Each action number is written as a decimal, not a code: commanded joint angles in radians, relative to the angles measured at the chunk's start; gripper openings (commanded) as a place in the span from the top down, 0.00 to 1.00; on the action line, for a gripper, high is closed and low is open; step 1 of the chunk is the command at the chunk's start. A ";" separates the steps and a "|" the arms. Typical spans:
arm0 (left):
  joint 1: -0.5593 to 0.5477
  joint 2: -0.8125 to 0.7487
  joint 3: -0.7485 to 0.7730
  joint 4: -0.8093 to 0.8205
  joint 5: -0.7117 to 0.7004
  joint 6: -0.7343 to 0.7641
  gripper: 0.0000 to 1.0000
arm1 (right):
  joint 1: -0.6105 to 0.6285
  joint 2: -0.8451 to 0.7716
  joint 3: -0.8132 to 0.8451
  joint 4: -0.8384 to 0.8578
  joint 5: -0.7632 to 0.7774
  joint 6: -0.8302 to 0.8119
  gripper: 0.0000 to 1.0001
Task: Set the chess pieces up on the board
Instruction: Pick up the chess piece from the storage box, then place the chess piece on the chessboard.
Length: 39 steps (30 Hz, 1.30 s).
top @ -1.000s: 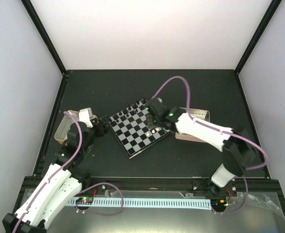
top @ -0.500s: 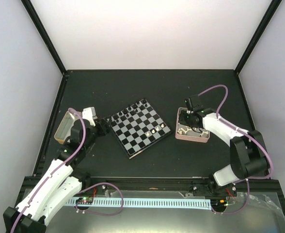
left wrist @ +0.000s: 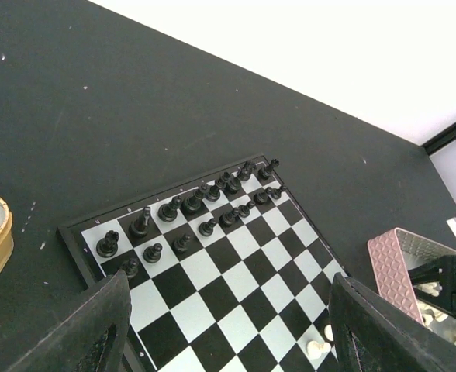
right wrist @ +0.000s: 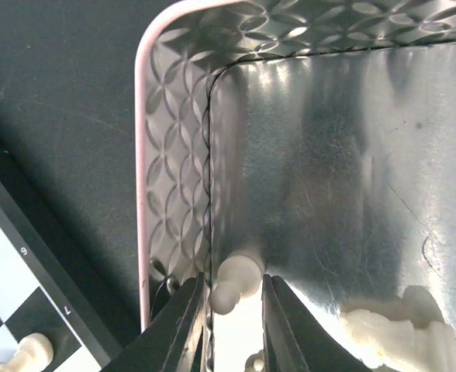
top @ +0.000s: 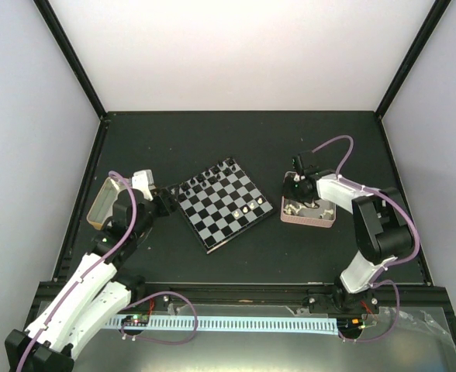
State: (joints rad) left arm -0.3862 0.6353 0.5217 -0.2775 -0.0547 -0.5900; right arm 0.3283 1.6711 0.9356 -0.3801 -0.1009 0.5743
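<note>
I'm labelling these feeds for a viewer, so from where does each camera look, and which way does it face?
Top external: fixed above and behind the robot, looking down on the table; left hand by the board, right hand in the pink tray.
Left wrist: above the board's left side, looking down at a slant over it and the black pieces; its own fingers frame the bottom.
Right wrist: straight down into the pink tray; its fingers flank a white piece.
Shared: both wrist views catch the board and pink tray.
</note>
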 commanded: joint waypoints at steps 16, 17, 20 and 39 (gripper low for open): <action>0.005 0.005 0.037 0.022 0.027 -0.020 0.29 | -0.004 -0.069 0.016 -0.048 0.141 -0.055 0.98; 0.006 0.005 0.036 0.021 0.028 -0.020 0.29 | -0.001 -0.093 0.016 -0.060 0.149 -0.057 0.98; 0.006 0.007 0.034 0.023 0.030 -0.026 0.29 | 0.024 -0.156 0.030 -0.096 0.127 -0.069 0.99; 0.005 0.000 0.010 0.006 -0.020 -0.072 0.29 | 0.586 0.076 0.329 -0.275 0.166 -0.143 0.98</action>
State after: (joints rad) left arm -0.3862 0.6579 0.5217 -0.2771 -0.0521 -0.6502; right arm 0.8814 1.6760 1.2304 -0.5766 0.0071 0.4534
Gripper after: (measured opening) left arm 0.711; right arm 0.065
